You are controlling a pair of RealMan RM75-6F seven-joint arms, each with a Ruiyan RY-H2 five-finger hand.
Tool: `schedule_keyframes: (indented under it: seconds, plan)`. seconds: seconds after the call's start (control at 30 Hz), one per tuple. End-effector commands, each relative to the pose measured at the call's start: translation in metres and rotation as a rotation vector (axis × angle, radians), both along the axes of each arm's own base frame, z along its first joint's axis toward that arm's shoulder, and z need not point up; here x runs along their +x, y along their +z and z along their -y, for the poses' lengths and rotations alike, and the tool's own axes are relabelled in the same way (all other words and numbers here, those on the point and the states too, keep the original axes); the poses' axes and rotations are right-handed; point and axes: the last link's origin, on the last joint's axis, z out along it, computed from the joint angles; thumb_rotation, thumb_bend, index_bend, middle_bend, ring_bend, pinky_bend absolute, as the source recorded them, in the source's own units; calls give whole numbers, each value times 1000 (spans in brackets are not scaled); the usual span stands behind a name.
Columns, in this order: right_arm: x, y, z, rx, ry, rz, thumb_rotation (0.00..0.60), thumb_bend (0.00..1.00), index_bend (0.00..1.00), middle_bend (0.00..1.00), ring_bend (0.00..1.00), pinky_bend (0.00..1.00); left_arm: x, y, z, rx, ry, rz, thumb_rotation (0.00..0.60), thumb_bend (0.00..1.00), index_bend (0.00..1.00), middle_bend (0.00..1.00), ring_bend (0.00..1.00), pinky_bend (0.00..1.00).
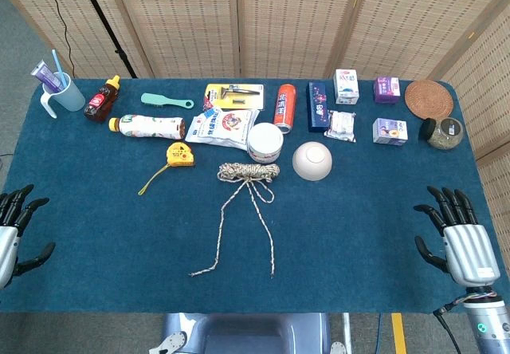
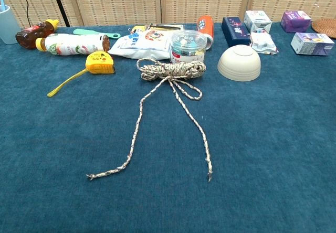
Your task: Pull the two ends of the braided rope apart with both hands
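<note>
Flanking the untouched braided rope (image 1: pixel 254 175) on the counter (image 1: pixel 374 218), left robot hand (image 1: pixel 14 230) and right robot hand (image 1: pixel 456 238) hover spread wide, empty, well apart from its loose ends.

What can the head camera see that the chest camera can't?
Only the head view shows the left robot hand and right robot hand, both open at the table's near corners, plus the round mat in full and the jar. Only the chest view shows the clear sides of the tub. Both show the rope with its two loose ends, the yellow tape measure and the bowl.
</note>
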Motion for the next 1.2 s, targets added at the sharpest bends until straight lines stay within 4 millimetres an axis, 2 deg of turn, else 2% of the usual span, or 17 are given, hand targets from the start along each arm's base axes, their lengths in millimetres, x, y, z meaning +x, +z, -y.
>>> schedule_keyframes:
  seconds: [0.03,0.33,0.47,0.83,1.2]
  plan:
    - [10,-1,11,43,53,5,600,424,302,83,1,0,1,1,0,-3,-4,-4,600,241,208,65,58,0]
    - [39,-20,43,236,175,-29,600,465,364,89,0,0,10,3,-7,-25,-25,-13,600,242,212,66,58,0]
    - [55,-41,63,352,230,-53,600,504,394,112,1,0,18,6,-16,-28,-42,-26,600,241,212,65,58,0]
    - [79,-76,81,467,310,-70,600,535,396,117,1,0,28,6,-25,-55,-49,-40,600,242,212,66,58,0]
    - [101,-118,94,560,391,-91,600,543,416,122,1,0,28,6,-29,-66,-39,-45,600,241,212,65,58,0]
